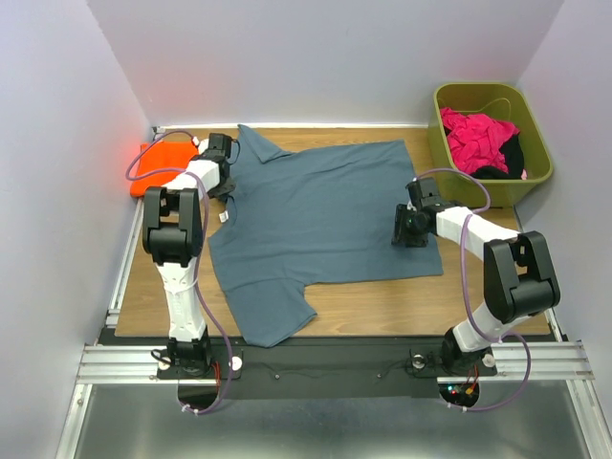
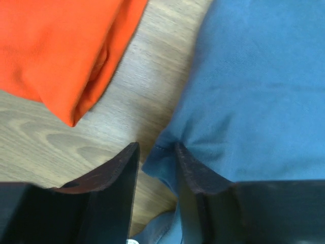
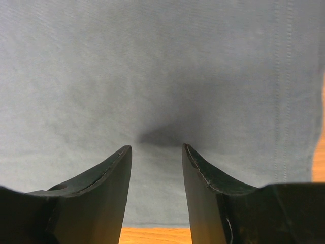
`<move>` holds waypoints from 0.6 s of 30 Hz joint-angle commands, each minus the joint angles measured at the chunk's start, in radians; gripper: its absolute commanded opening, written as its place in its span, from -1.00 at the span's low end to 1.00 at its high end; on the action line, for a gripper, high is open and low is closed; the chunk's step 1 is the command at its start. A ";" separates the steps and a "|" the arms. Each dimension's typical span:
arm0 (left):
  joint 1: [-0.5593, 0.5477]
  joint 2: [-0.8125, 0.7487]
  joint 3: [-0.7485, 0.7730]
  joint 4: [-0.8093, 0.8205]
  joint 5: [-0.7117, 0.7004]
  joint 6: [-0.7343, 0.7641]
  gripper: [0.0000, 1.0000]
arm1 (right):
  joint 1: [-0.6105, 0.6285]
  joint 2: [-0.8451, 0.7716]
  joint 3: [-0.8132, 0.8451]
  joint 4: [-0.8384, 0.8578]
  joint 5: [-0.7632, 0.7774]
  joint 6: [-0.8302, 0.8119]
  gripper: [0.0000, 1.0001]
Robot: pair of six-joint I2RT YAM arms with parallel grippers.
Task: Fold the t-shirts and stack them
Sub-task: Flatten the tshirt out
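The slate blue-grey t-shirt [image 1: 325, 210] lies spread flat on the wooden table [image 1: 402, 301]. The orange t-shirt [image 1: 158, 164] sits folded at the far left. My left gripper [image 1: 222, 153] is at the blue shirt's far left edge, beside the orange one. In the left wrist view its jaws [image 2: 156, 147] stand apart, with a hemmed edge of the blue shirt [image 2: 254, 91] between them against the right finger; the orange shirt [image 2: 56, 46] is upper left. My right gripper [image 1: 409, 229] rests on the shirt's right side. It [image 3: 156, 147] is open, tips down on the blue cloth [image 3: 152, 66], which dimples there.
An olive-green bin [image 1: 497, 191] stands at the back right corner, holding pink and black clothes [image 1: 478, 139]. White walls close in on the left, back and right. Bare wood shows along the near edge of the table.
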 commanded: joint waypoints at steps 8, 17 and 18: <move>-0.001 0.083 0.067 -0.117 -0.342 0.055 -0.35 | -0.116 0.005 -0.101 -0.038 0.035 0.100 -0.05; -0.006 0.184 0.320 -0.134 -0.388 0.130 -0.35 | -0.207 -0.032 -0.151 -0.036 -0.005 0.126 -0.05; -0.008 0.193 0.337 -0.135 -0.379 0.135 -0.35 | -0.207 -0.043 -0.147 -0.035 -0.037 0.118 -0.04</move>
